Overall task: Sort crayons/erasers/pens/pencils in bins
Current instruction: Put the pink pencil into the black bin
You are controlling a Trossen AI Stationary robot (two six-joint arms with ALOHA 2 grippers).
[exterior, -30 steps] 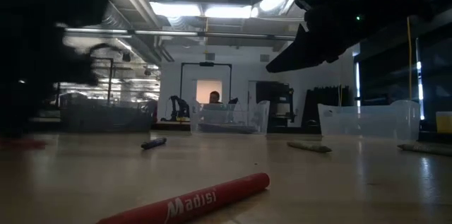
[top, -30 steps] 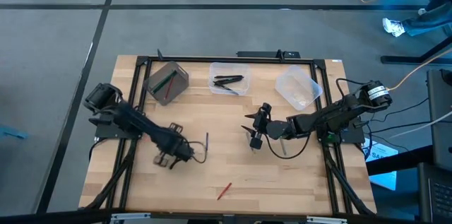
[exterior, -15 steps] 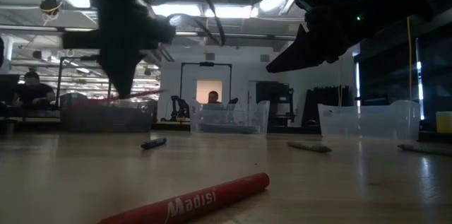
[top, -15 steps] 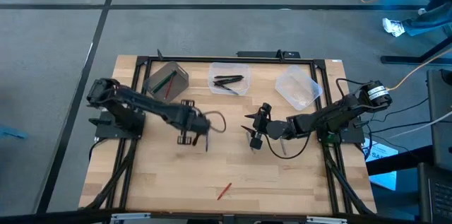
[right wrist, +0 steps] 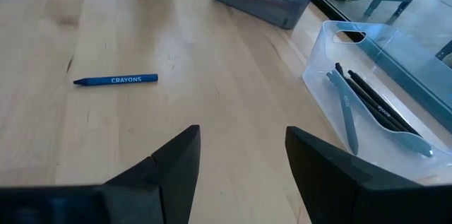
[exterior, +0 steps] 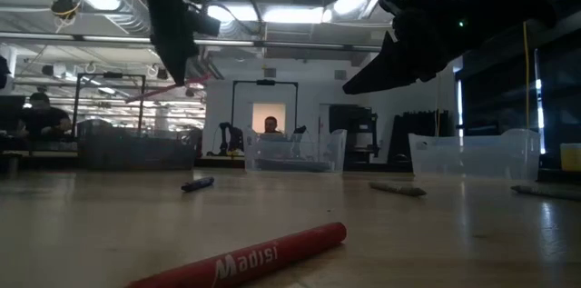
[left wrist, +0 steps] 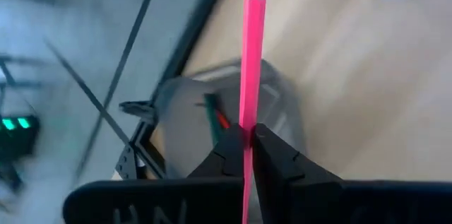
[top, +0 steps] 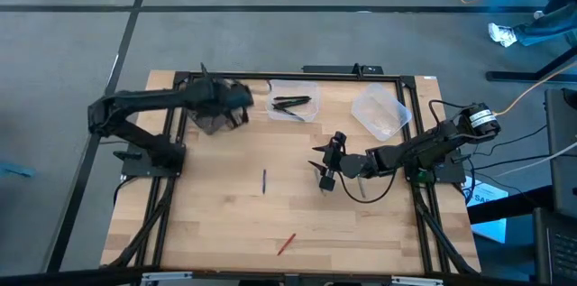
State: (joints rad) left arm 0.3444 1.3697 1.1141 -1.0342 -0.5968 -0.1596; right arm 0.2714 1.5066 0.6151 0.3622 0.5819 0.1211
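Table (top: 379, 223) had blue crayon (top: 264, 180) and red crayon (top: 286, 244) left; left gripper (left wrist: 247, 139) pinched pink pencil (left wrist: 252, 61) over grey bin (left wrist: 282, 111), right gripper (right wrist: 240, 157) open, empty

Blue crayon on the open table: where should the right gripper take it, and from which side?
Grip the blue crayon at mid-length, across its thin body, coming straight down from above. It lies flat on the bare wood with nothing beside it, so the open right gripper can straddle it; turn the fingers square to its long axis. The red crayon and the bins are well clear.
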